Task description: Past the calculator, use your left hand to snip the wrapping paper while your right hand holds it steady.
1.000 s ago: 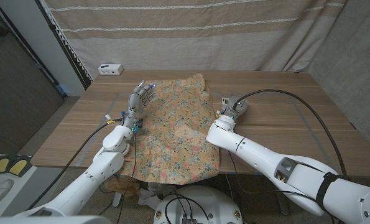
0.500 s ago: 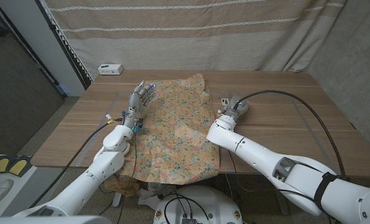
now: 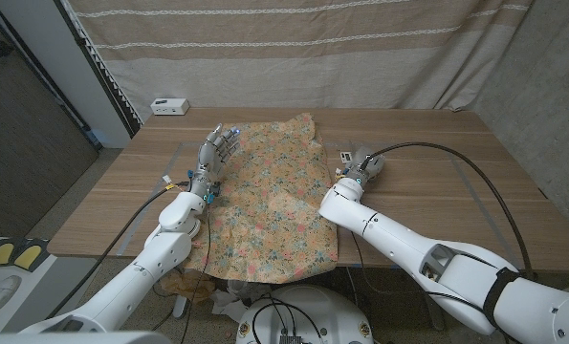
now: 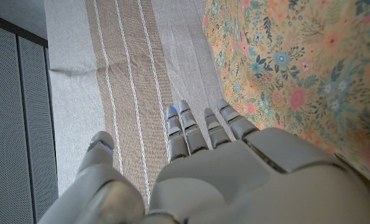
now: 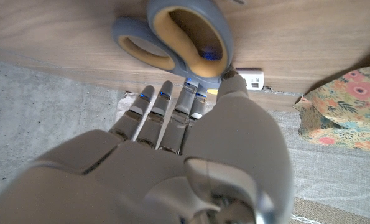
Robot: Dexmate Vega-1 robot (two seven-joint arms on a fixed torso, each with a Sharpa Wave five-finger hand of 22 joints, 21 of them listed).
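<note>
The floral wrapping paper [image 3: 274, 201] lies across the middle of the table and hangs over its near edge. My left hand [image 3: 217, 148] sits at the paper's left border with straight, spread fingers and holds nothing; the left wrist view shows those fingers [image 4: 191, 130] beside the floral sheet [image 4: 296, 68]. My right hand [image 3: 362, 164] is just right of the paper. In the right wrist view its fingers [image 5: 166, 106] reach to the grey scissors [image 5: 178, 34] with yellow-lined handles, and one fingertip is at the base of the handles. No grip on the scissors shows.
A small white box [image 3: 170, 105] stands at the table's far left corner. Thin cables with coloured clips [image 3: 174, 180] lie left of the paper. A black cable [image 3: 475, 177] loops over the right half of the wooden table [image 3: 437, 134]. A striped curtain hangs behind.
My right hand has edged slightly further toward the scissors. The left hand and the paper have not moved.
</note>
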